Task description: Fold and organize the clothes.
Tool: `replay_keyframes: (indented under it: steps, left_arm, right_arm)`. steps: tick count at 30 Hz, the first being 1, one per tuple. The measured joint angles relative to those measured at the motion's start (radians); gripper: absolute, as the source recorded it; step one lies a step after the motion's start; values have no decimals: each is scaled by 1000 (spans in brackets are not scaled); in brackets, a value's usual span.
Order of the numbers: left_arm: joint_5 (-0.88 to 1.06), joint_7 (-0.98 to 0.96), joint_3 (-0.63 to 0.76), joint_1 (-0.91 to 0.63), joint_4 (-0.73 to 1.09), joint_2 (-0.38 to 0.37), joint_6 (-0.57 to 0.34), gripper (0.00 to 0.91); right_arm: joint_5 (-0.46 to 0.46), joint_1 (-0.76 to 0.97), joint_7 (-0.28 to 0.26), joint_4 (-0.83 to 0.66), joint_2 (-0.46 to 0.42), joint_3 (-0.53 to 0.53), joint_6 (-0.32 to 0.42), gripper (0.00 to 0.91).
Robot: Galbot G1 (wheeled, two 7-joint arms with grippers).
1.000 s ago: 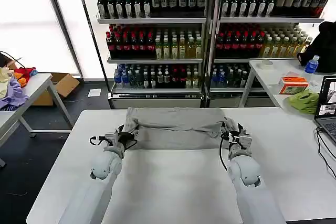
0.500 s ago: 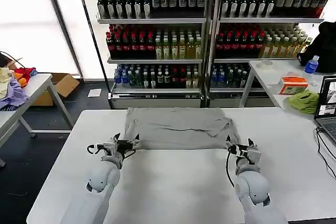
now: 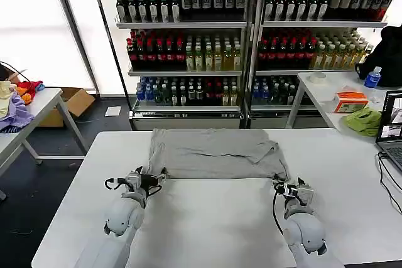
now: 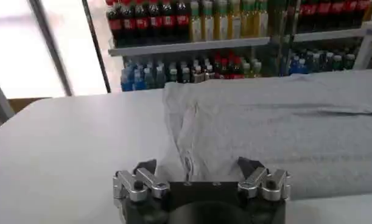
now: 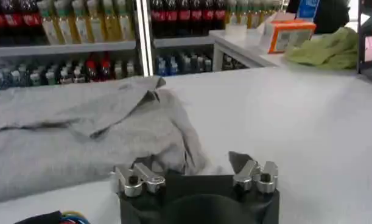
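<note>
From the head camera, one grey shirt lies folded across the far middle of one white table. Two grippers sit at its near corners: left gripper, right gripper. In the left wrist view, the fingers are spread, empty. In the right wrist view, likewise spread, beside the shirt's corner.

Bottle shelves, bright windows, white table.
</note>
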Motion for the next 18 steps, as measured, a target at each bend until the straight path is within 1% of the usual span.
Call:
replay_keyframes:
  steps: [6,10,18]
  left_arm:
    - [-18,-4,18,23,-22,26,6,0]
    - [-34,-6,26,34,-26,30,7,0]
    - [-55,-9,33,52,-40,39,9,0]
  right_arm:
    - [13,2,1,-10,-5,1,-4,0]
    - [17,-1,3,-9,-4,0,-6,0]
    - [24,-31,9,31,-11,9,-16,0]
